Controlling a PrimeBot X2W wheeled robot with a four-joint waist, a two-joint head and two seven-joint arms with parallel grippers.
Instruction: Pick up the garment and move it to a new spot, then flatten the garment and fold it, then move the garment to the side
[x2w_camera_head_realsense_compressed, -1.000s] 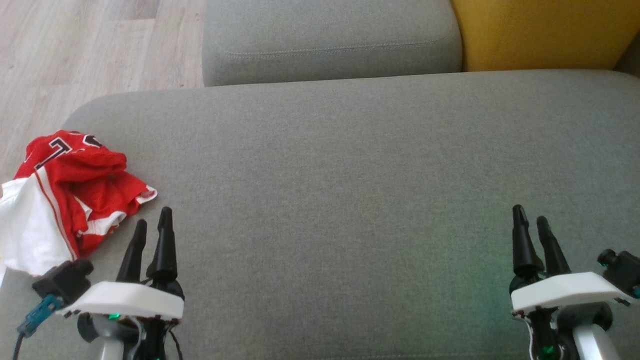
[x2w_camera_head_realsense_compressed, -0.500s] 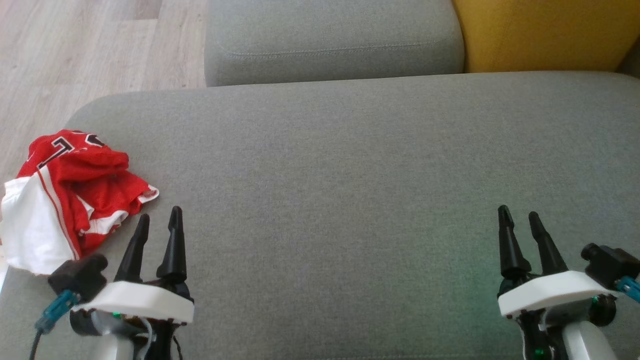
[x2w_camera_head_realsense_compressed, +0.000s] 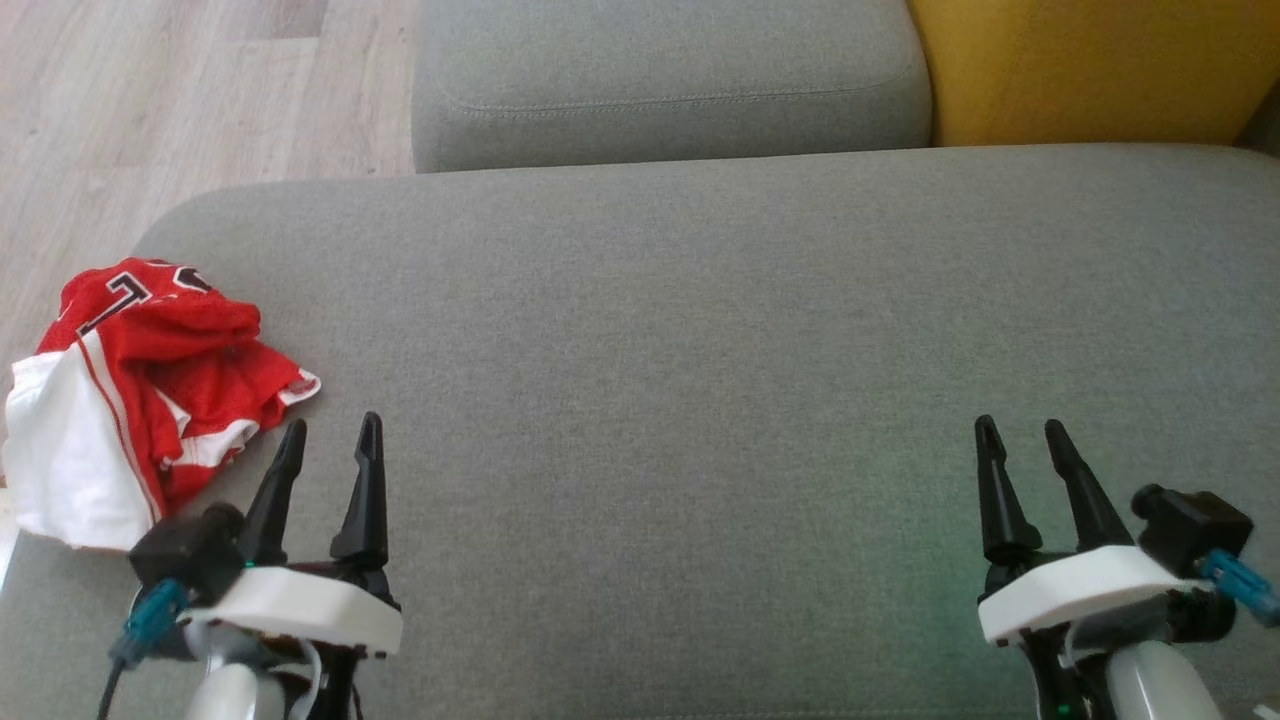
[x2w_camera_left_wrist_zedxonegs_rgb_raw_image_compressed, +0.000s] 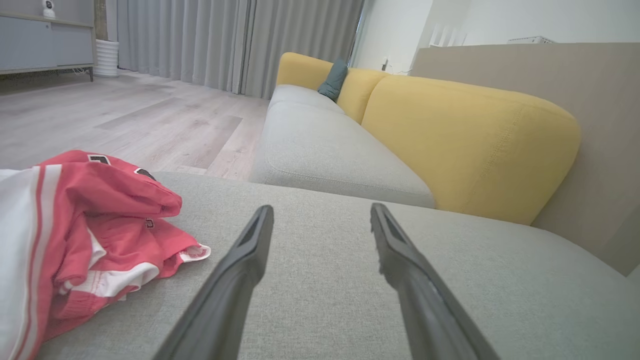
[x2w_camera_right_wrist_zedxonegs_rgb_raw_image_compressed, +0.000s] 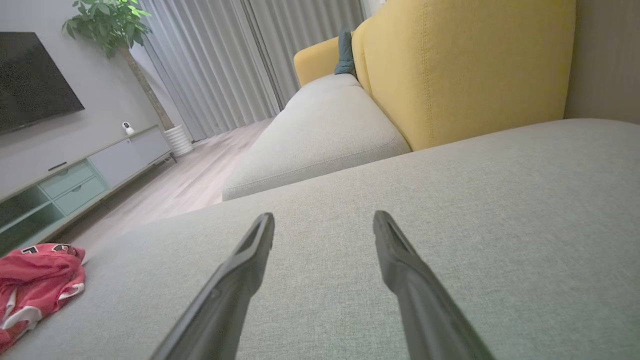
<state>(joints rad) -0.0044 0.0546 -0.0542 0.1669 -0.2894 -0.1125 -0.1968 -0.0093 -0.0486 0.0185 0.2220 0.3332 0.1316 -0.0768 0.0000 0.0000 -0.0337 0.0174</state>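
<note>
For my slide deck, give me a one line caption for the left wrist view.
Left gripper, jaws open, beside a crumpled red-and-white garment on a grey sofa seat.

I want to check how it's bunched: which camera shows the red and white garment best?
Head view: nearly the whole garment shows, crumpled on the grey cushion. Left wrist view is closer but crops it; right wrist view catches a small part.

left pincer (x2w_camera_head_realsense_compressed: 333, 422): two black tapered fingers (x2w_camera_head_realsense_compressed: 365, 490), white wrist plate (x2w_camera_head_realsense_compressed: 300, 615), teal plug (x2w_camera_head_realsense_compressed: 150, 620) | right pincer (x2w_camera_head_realsense_compressed: 1019, 423): same build
</note>
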